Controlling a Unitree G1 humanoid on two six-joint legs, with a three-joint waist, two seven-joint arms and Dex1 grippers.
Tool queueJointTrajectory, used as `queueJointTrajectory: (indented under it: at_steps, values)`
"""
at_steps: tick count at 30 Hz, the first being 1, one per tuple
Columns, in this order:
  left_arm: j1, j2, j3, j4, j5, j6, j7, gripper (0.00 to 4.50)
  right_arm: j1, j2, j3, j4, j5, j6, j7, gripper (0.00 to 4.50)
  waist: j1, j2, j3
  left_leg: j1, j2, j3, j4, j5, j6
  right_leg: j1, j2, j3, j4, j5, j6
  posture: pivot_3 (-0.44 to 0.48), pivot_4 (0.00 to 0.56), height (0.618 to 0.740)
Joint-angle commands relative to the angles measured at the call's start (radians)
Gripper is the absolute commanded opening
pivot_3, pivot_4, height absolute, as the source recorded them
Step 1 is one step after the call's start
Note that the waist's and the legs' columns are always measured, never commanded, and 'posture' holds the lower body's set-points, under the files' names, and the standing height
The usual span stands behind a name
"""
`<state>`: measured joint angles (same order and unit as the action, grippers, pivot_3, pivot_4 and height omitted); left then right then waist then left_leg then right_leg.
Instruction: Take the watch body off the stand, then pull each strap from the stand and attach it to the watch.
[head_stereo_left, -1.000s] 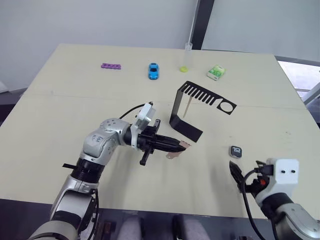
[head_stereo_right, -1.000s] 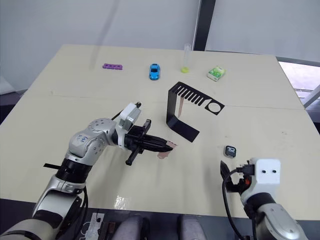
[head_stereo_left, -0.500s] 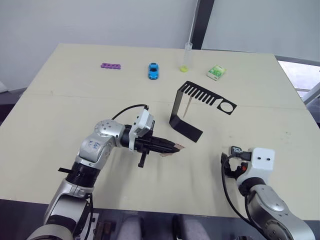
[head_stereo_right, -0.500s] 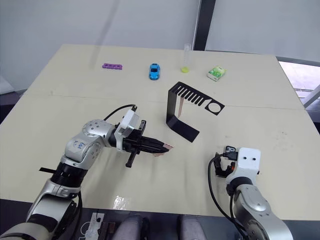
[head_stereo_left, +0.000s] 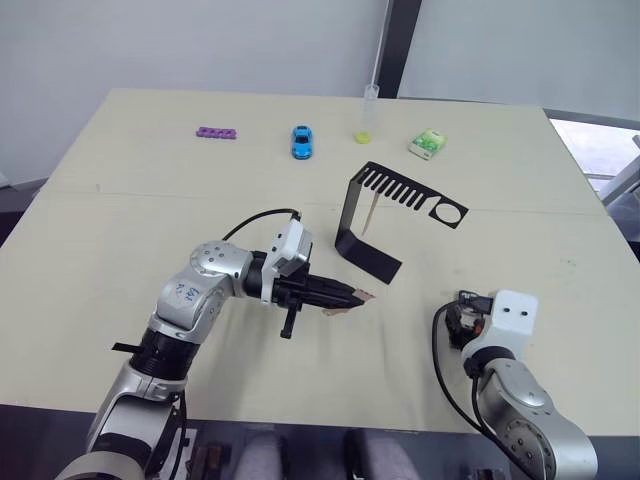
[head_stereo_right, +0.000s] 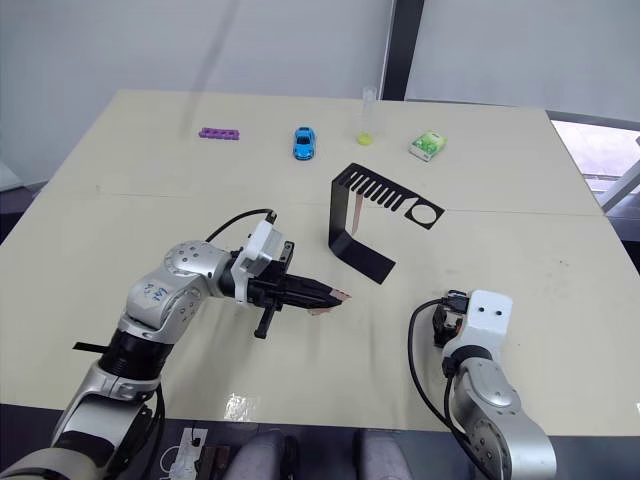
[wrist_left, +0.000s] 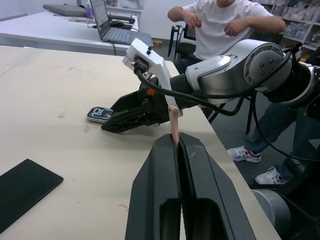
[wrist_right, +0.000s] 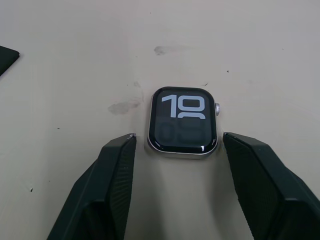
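Observation:
The watch body (wrist_right: 183, 122) lies flat on the table with its screen up, between the spread fingers of my open right gripper (wrist_right: 179, 138), which touch nothing. From the head, that gripper (head_stereo_left: 458, 318) is low at the table's front right. My left gripper (head_stereo_left: 350, 297) is shut on a pale pink strap (wrist_left: 173, 122), held well above the table left of the watch. The black stand (head_stereo_left: 352, 215) rises behind it, with a second strap (head_stereo_left: 369, 215) hanging from its slotted arm. The left wrist view also shows the watch body (wrist_left: 101, 113) beside the right gripper's fingers (wrist_left: 131, 114).
Along the far edge sit a purple block strip (head_stereo_left: 216, 132), a blue toy car (head_stereo_left: 301, 141), a clear tube with yellow in it (head_stereo_left: 366, 115) and a green-white box (head_stereo_left: 427, 145). A seated person (wrist_left: 220, 20) and a laptop (wrist_left: 112, 27) are beyond the table's right side.
My right gripper has come forward and down from the table's front edge and now straddles the watch body. The left gripper has held nearly still with the strap.

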<state>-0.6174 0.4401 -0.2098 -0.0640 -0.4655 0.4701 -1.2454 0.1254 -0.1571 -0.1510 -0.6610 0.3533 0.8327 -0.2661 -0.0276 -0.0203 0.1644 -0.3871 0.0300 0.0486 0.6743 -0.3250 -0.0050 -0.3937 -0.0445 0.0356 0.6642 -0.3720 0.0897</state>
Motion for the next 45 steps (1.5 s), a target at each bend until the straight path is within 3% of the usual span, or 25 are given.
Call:
queueJointTrajectory:
  at_steps: [1,45]
  values:
    - [0.000,-0.002,0.005,-0.032,-0.016,0.000,0.003,0.00,-0.004,0.015,-0.022,0.004,-0.025,0.004,0.002,3.19,0.000,0.000,0.000,0.000,0.000,0.000,0.000,0.000,0.000,0.000,0.000,0.000,0.000,0.000,0.000,0.000,0.150,0.740]
    - [-0.009,-0.015,0.002,-0.024,-0.007,-0.009,0.020,0.00,-0.084,0.070,-0.035,0.082,-0.114,-0.008,0.041,3.19,-0.003,0.000,0.000,0.000,0.000,0.000,0.000,0.000,0.000,0.000,0.000,0.000,0.001,0.000,0.000,0.000,0.150,0.740]
